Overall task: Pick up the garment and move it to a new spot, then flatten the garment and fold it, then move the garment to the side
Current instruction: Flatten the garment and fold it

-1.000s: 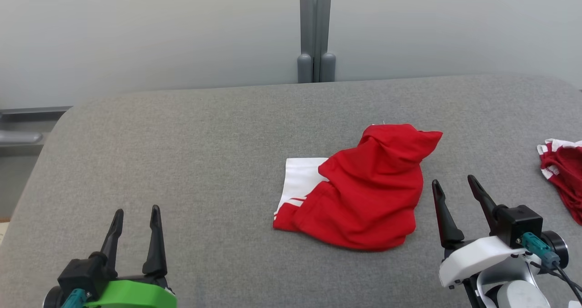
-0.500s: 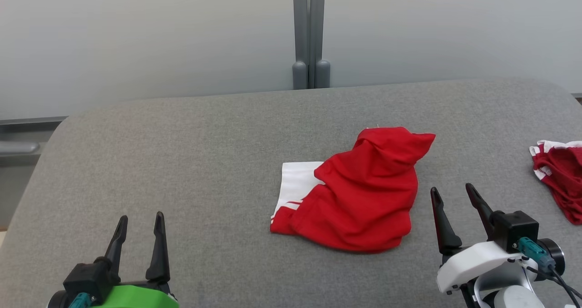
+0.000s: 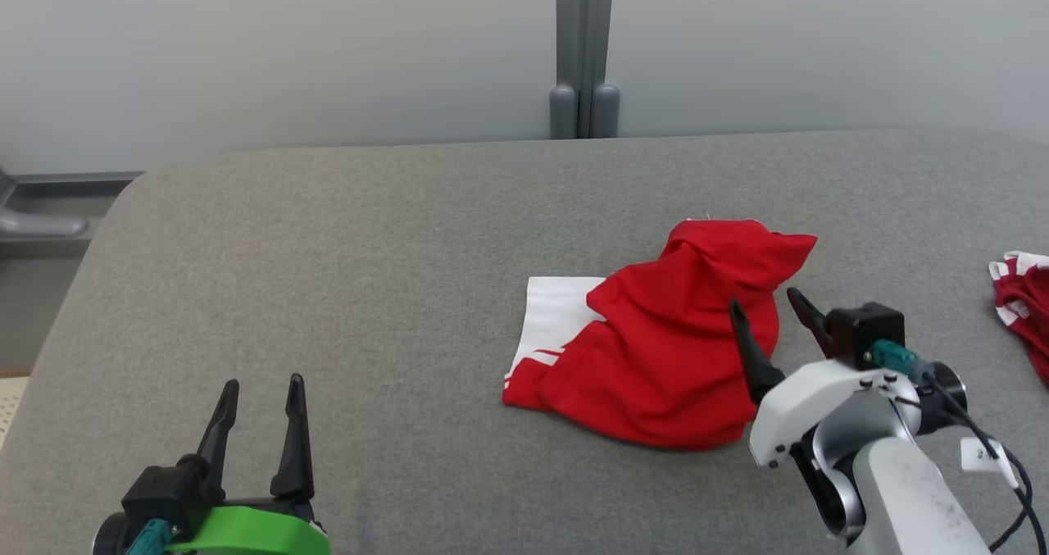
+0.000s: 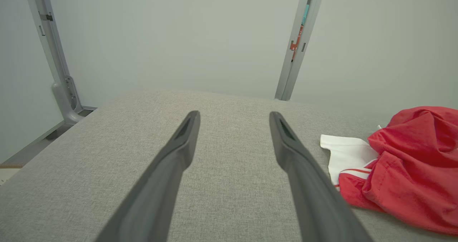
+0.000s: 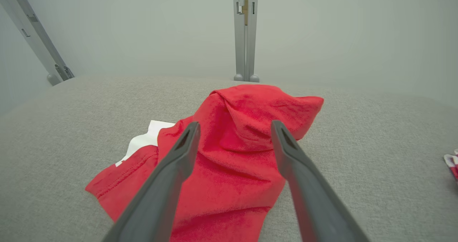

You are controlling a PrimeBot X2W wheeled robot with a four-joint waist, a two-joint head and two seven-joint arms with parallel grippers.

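Observation:
The garment (image 3: 664,342) lies bunched in a red heap right of the table's middle, one white sleeve with red-white trim spread flat at its left. My right gripper (image 3: 766,305) hovers open over the heap's right edge, fingers pointing across the red cloth. In the right wrist view the garment (image 5: 236,145) sits between and beyond the spread fingertips of that gripper (image 5: 234,127), nothing held. My left gripper (image 3: 261,387) stands open at the lower left, well apart from the cloth. The left wrist view shows this gripper (image 4: 234,115) over bare fabric, with the garment (image 4: 404,167) off to the right.
A grey padded table (image 3: 369,276) carries everything. A smaller bunched red-and-white cloth (image 3: 1020,309) lies at the right edge. A grey post (image 3: 583,51) stands behind the table against a pale wall, and a grey rail (image 3: 41,225) is at the far left.
My right gripper has swung left, from beside the garment's right side to over its right edge. The head camera has shifted a little. The left gripper stays put.

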